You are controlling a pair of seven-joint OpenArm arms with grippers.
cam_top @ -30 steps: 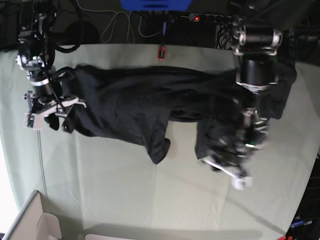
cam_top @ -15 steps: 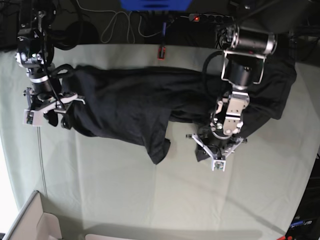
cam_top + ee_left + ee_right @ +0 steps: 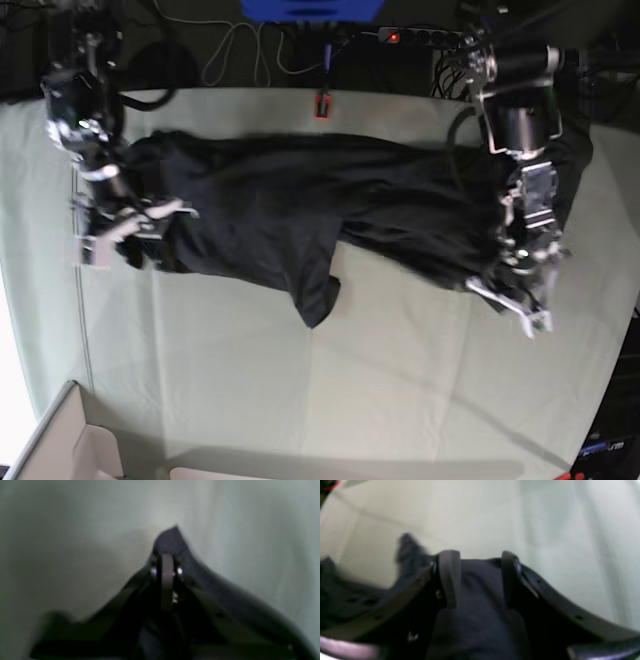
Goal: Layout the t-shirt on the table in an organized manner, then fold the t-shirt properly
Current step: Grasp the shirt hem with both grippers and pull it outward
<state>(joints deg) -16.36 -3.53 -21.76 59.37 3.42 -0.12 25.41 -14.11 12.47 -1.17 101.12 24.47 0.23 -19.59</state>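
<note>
Layout stage only, no fold begun.
The t-shirt (image 3: 300,205) lies bunched across the table (image 3: 400,380); left end effector (image 3: 515,300) pinches a corner, right end effector (image 3: 125,235) straddles cloth, grip unclear.

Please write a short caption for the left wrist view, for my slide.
Left gripper shut on a peak of the black t-shirt, above the pale table.

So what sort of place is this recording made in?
Most likely a robotics lab or workshop bench, not a home. A wide table draped in pale grey-green cloth carries the black t-shirt, a power strip and loose cables lie behind it, and a cardboard box sits at the near corner.
</note>
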